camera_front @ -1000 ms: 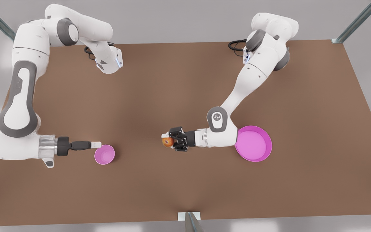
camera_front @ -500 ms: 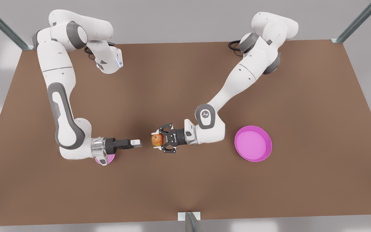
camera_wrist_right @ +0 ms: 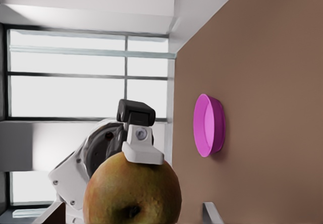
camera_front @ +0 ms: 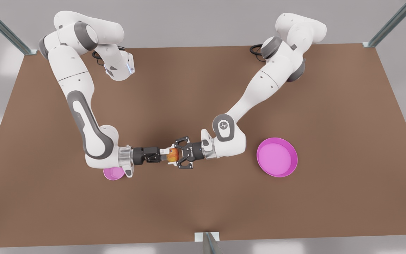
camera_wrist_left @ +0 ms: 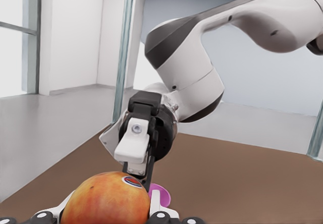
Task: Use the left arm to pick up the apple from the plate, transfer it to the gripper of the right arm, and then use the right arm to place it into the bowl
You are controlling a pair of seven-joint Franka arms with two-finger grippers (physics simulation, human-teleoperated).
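Since a moment ago, the right gripper [camera_front: 162, 156] has closed in around the apple [camera_front: 172, 155] for the handover. The left gripper [camera_front: 174, 155] clamps it; whether the right's fingers have pinched yet, I cannot tell.

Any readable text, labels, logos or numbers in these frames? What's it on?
No words or numbers are readable.
Emblem on the left arm's joint cap: a symbol, no letters.
Sticker on the apple, held by the left gripper with the right gripper at it: red and blue, too blurred to read.
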